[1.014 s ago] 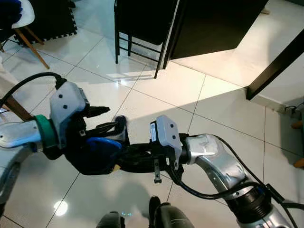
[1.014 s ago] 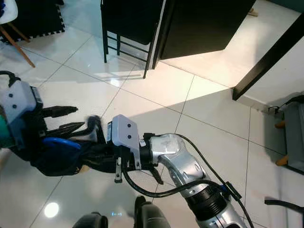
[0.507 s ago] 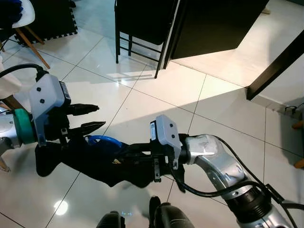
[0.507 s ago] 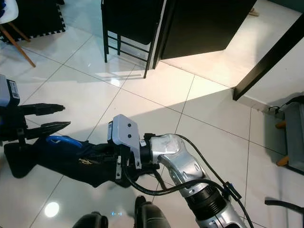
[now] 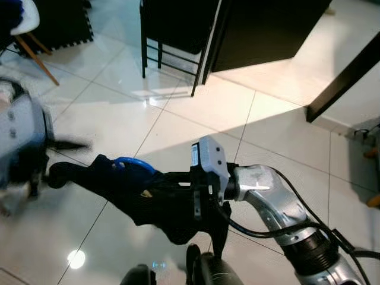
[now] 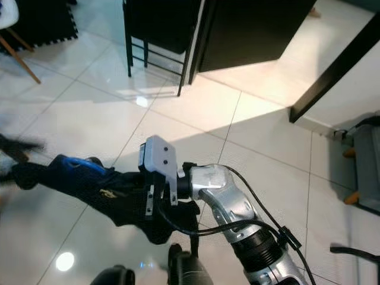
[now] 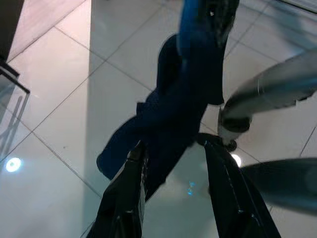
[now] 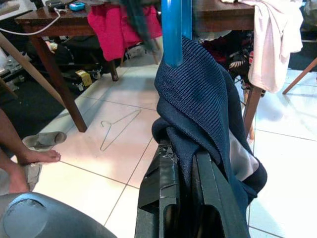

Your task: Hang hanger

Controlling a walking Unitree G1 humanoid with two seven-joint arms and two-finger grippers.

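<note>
Right gripper point(image 8: 181, 198) clamped on a dark blue garment point(image 5: 148, 199)

A blue hanger point(image 5: 132, 164) sits inside the garment above the floor tiles point(image 5: 196, 113); the left gripper point(image 7: 173, 158) (blurred) hangs spread beside it, holding nothing.

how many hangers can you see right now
2. A blue hanger carries the navy garment clamped by the right gripper. A bare wire hanger lies on the floor beside the wooden table. Others may be hidden.
</note>
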